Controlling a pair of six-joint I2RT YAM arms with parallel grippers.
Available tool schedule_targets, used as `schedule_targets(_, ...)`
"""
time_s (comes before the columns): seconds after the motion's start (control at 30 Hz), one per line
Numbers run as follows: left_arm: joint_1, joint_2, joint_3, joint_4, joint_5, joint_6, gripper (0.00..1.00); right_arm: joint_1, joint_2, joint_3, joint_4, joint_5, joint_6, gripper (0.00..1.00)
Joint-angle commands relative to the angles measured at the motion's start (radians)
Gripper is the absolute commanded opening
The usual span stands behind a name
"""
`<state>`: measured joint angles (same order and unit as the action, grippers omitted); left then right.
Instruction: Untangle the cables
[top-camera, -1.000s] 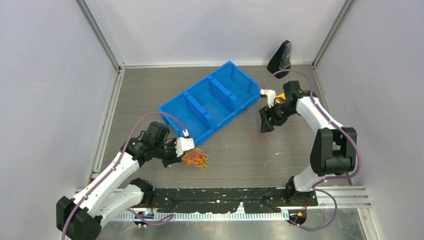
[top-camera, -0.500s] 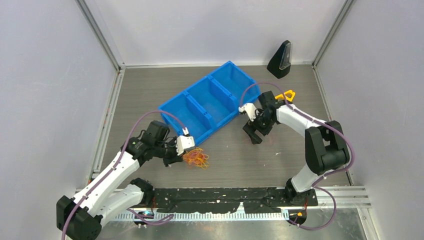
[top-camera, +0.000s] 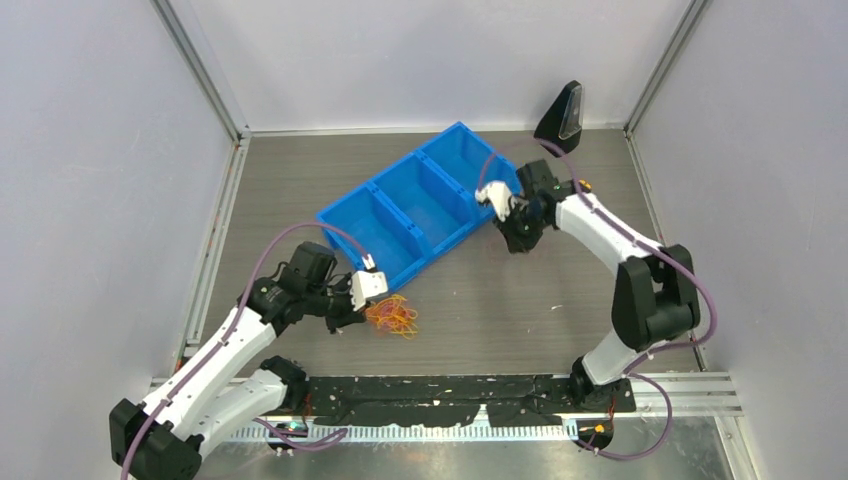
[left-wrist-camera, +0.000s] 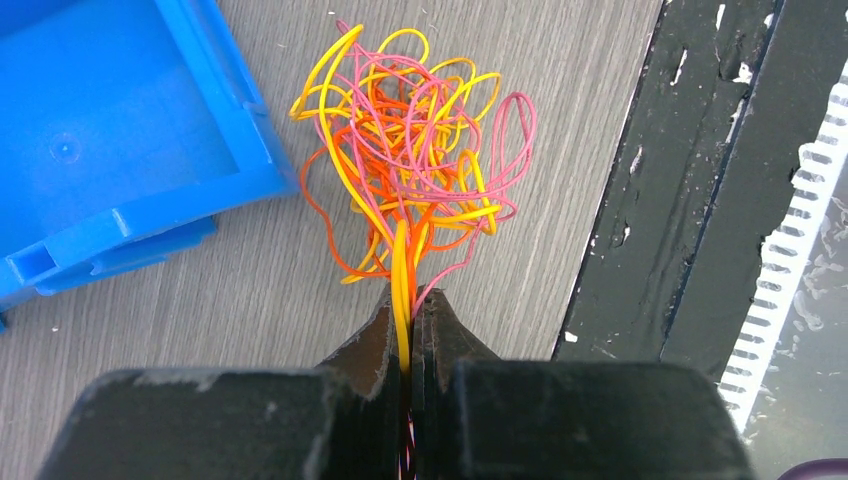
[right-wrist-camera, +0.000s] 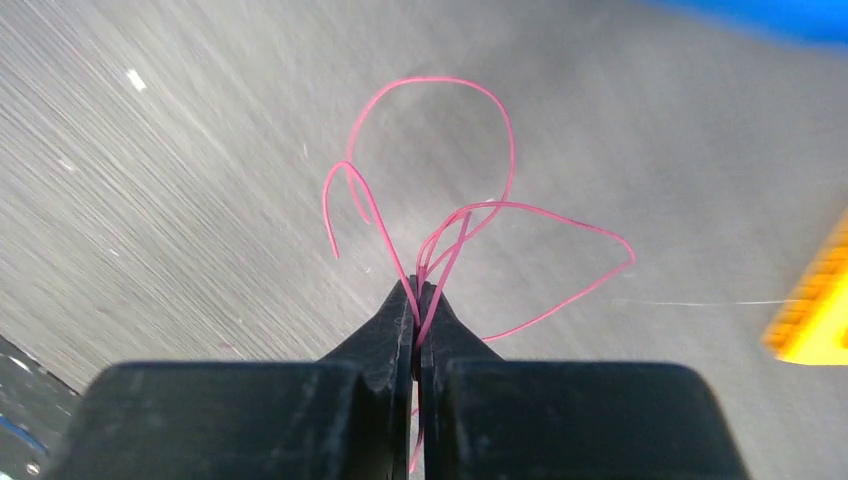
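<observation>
The tangle of cables (left-wrist-camera: 410, 190), a loose knot of yellow, orange and pink loops, lies on the grey wood-grain worktop (top-camera: 520, 310), left of its middle and not far from the near edge. It sits just beside the near-left end of a blue three-compartment bin (top-camera: 420, 205). Several strands run out of the knot toward the left gripper (left-wrist-camera: 408, 320), which is pressed together on them. A thick yellow strand and thinner orange and pink ones pass between its black fingertips.

A separate pink cable (right-wrist-camera: 450, 230) is away from the knot, pinched in the right gripper (right-wrist-camera: 418, 300), whose jaws are closed on it. Its thin loops fan out ahead of the fingertips over the worktop; the right wrist view is blurred, so I cannot tell whether they touch the surface. This gripper hangs close to the far-right end of the bin.

The bin lies diagonally across the middle of the worktop, toward the far edge. A yellow object (right-wrist-camera: 815, 310) shows blurred at the right edge of the right wrist view. A black wedge-shaped object (top-camera: 563, 115) stands at the far right corner. A black taped strip (top-camera: 450, 395) runs along the near edge.
</observation>
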<state>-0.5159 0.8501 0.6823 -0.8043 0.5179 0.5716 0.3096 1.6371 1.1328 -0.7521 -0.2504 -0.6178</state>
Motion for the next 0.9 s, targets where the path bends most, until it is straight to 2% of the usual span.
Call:
schedule_targets(0.0, -0.002, -0.021, 0.025, 0.04, 0.036, -0.033, 0.0, -0.032, -0.139, 0.254, -0.055, -0.139, 0.058, 0.06)
schedule_targets(0.17, -0.002, -0.001, 0.035, 0.087, 0.049, -0.07, 0.0, -0.038, -0.078, 0.526, -0.008, -0.173, 0.141, 0.06)
schedule_targets(0.33, -0.002, 0.029, 0.053, 0.115, 0.052, -0.102, 0.0, -0.037, 0.104, 0.739, 0.049, -0.161, 0.226, 0.06)
schedule_targets(0.5, -0.001, 0.038, 0.058, 0.153, 0.046, -0.136, 0.0, -0.036, 0.249, 0.82, 0.133, -0.15, 0.293, 0.06)
schedule_targets(0.53, -0.001, 0.041, 0.061, 0.162, 0.043, -0.146, 0.0, -0.035, 0.282, 0.827, 0.144, -0.156, 0.299, 0.12)
schedule_targets(0.57, -0.001, 0.046, 0.063, 0.169, 0.041, -0.153, 0.0, -0.034, 0.3, 0.833, 0.155, -0.157, 0.31, 0.36)
schedule_targets(0.6, -0.001, 0.049, 0.065, 0.174, 0.04, -0.163, 0.0, -0.034, 0.332, 0.856, 0.14, -0.159, 0.314, 0.5)
schedule_targets(0.63, -0.001, 0.054, 0.069, 0.178, 0.037, -0.17, 0.0, -0.034, 0.346, 0.871, 0.126, -0.159, 0.321, 0.74)
schedule_targets(0.73, -0.002, 0.059, 0.073, 0.199, 0.049, -0.193, 0.0, -0.04, 0.345, 0.909, 0.043, -0.194, 0.311, 0.93)
schedule_targets(0.87, -0.013, 0.065, 0.048, 0.27, 0.075, -0.252, 0.0, -0.045, 0.199, 0.806, -0.042, -0.276, 0.289, 0.99)
